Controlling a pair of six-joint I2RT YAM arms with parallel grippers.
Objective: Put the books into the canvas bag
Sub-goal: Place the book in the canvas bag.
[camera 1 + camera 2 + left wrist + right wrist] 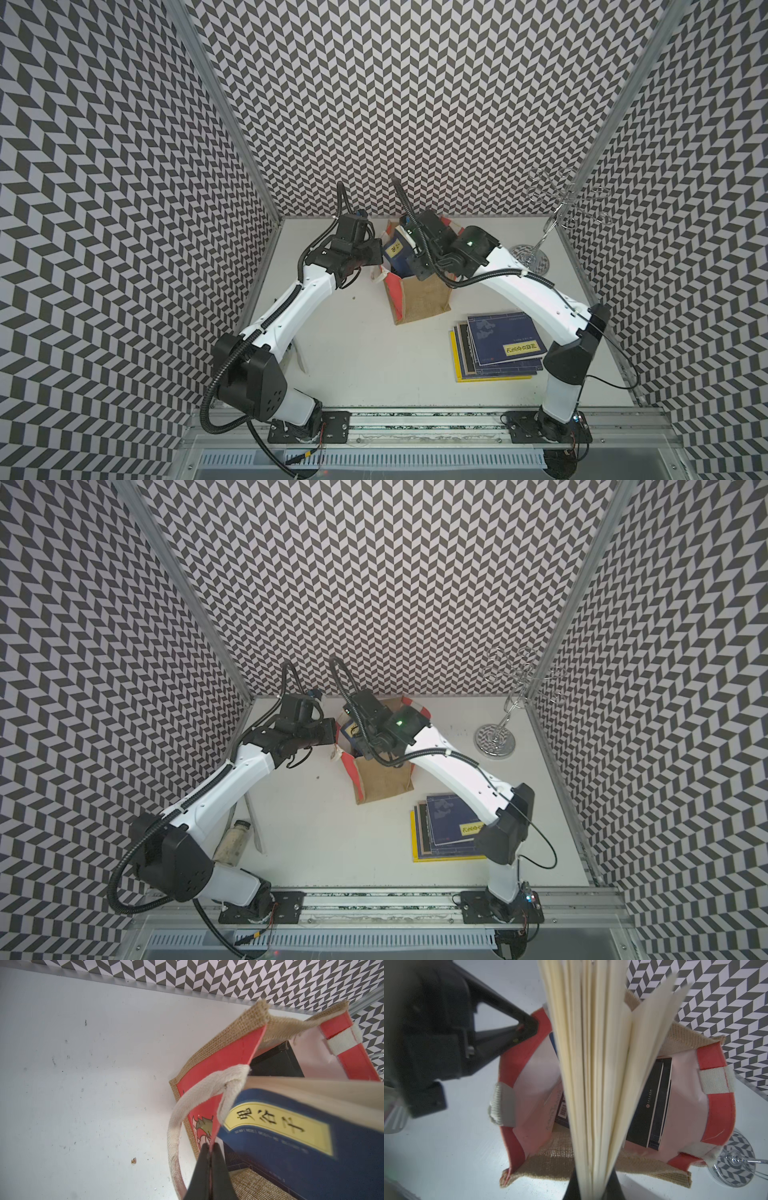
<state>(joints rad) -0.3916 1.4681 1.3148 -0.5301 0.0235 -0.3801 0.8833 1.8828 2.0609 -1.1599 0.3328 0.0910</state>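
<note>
Navy book (398, 249) with a yellow title label is held over the open canvas bag (422, 301) at the centre of both top views.
The right gripper (592, 1180) is closed on the book's spine, pages fanned; the left gripper (209, 1152) is pinched on the bag's red rim. Black books (652, 1103) are seen inside the bag. The remaining stack (496, 347) lies on the table (353, 353), lower right of the bag.

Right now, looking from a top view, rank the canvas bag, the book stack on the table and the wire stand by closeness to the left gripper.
1. Canvas bag: its rim is pinched in the left gripper.
2. Book stack: flat on the table, toward the front on the right arm's side.
3. Wire stand: at the back, near the right wall.
</note>
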